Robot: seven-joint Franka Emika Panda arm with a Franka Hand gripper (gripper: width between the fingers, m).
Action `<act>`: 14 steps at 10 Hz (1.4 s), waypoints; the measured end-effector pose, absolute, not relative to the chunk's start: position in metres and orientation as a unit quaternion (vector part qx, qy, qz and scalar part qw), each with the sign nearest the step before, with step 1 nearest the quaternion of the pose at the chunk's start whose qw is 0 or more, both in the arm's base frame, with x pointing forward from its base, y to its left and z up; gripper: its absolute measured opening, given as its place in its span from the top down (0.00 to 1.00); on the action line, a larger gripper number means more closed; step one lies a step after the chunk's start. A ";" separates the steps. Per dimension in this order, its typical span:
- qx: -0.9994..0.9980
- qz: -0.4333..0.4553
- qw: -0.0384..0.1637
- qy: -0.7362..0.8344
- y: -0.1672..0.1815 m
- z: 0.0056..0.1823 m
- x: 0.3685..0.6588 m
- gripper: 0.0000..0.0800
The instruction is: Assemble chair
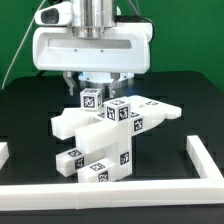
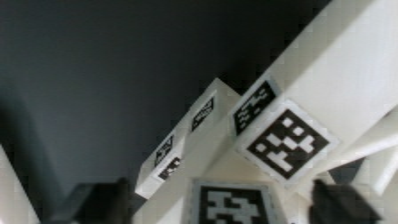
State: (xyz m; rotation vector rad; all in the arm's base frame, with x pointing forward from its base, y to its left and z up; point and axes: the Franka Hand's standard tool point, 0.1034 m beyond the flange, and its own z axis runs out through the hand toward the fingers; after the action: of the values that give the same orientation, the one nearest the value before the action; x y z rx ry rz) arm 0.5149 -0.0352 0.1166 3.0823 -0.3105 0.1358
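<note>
The chair parts are white blocky pieces with black-and-white tags, piled at the table's middle under my gripper [image 1: 93,90]. A flat slab [image 1: 82,123] juts toward the exterior view's left. A tagged bar [image 1: 148,110] runs toward the right. Stacked tagged pieces [image 1: 100,162] lie in front. The top tagged piece [image 1: 92,99] sits between my fingers. In the wrist view that piece [image 2: 228,203] shows between the dark fingers [image 2: 103,200] of my gripper [image 2: 226,206]. The jaws are opening at its sides. Other tagged bars [image 2: 281,135] slope away beyond it.
Long low white border rails frame the black table: one along the front [image 1: 110,197], one at the exterior view's right [image 1: 205,158], and a stub at the left [image 1: 3,153]. A green backdrop stands behind the arm.
</note>
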 end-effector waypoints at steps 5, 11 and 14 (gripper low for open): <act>0.994 0.044 0.020 -0.100 -0.035 0.116 0.515 0.19; 0.993 0.022 0.010 -0.114 -0.035 0.121 0.521 0.19; 0.990 0.045 0.003 -0.131 -0.037 0.127 0.537 0.19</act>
State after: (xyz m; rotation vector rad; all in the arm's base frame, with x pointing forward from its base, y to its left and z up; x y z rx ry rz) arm 0.5371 -0.0369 0.1271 3.1054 -0.4122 0.1409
